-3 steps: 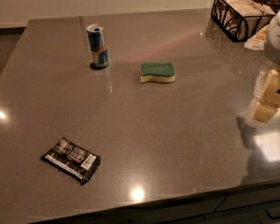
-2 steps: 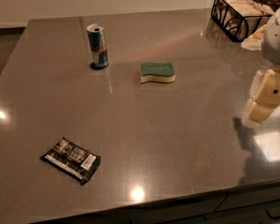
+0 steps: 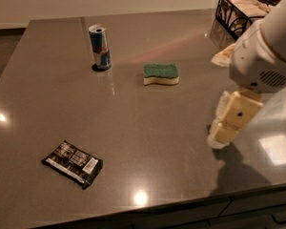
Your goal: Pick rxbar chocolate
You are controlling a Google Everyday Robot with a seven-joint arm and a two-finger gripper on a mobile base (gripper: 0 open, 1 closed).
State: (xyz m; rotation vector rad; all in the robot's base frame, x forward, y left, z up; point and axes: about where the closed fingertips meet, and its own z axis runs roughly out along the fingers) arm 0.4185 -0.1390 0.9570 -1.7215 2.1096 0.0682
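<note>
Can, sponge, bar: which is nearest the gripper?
The green sponge, mid-table; the gripper hangs at the right, while the can and the rxbar chocolate lie farther left.

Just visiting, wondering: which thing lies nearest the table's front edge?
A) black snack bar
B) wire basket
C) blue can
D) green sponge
A: the black snack bar lies at the front left, the can and sponge sit farther back, and the end effector hovers over the right side of the table, apart from the bar.
</note>
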